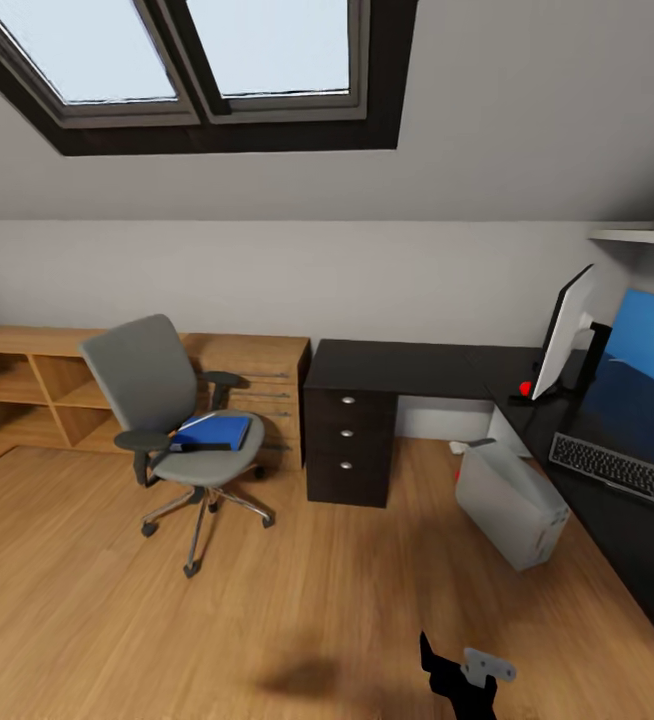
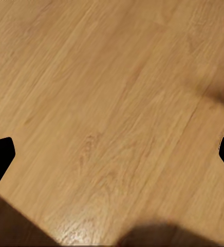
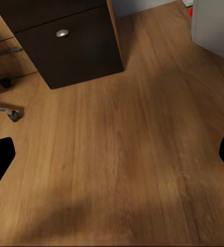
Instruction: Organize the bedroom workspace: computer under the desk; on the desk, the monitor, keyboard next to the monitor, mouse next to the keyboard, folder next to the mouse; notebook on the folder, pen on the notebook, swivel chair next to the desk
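The grey swivel chair stands on the wooden floor, left of the dark desk. A blue folder lies on its seat with a thin dark object across it. A monitor stands on the desk's right wing, edge-on, with a small red thing at its foot. The keyboard lies on the desk further right. The grey computer tower leans on the floor beside the desk. My left gripper and right gripper hang open over bare floor.
A dark drawer unit holds up the desk's left end and shows as the drawer unit in the right wrist view. Low wooden shelves line the wall behind the chair. A blue screen rises behind the keyboard. A black arm part shows low.
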{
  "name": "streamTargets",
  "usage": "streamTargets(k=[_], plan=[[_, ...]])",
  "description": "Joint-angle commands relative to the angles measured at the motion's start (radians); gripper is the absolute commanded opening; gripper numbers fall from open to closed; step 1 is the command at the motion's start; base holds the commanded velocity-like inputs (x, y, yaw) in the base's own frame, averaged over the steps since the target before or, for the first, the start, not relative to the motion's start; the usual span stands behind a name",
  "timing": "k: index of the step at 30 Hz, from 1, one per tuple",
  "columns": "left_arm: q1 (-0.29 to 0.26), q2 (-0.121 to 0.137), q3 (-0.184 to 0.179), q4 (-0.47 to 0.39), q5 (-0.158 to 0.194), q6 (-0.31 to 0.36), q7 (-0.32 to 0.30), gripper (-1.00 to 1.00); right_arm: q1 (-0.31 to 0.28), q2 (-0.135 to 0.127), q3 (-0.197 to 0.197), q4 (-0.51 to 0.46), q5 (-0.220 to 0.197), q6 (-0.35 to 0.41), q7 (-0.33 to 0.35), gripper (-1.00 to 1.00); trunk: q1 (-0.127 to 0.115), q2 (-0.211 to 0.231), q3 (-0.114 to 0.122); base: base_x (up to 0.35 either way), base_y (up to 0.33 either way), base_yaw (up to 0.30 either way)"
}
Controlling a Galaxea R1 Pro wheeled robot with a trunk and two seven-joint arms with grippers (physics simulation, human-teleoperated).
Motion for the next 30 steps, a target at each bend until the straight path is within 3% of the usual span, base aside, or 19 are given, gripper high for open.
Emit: streamTargets(k=[1,30], plan=[[0.0,0.0,-0.002,0.0,0.007,-0.006,-0.001,1.0,-0.001,0.0,-0.003,0.002,-0.009,-0.003,0.01,1.0,0.0,-0.001,-0.001,-0.139,-0.153,0.0],[0.0,0.001,-0.011,0.002,0.006,-0.005,-0.001,1.0,-0.001,0.001,-0.002,0.003,-0.009,-0.001,0.01,1.0,0.0,-0.001,-0.001,-0.262,-0.194,0.0]])
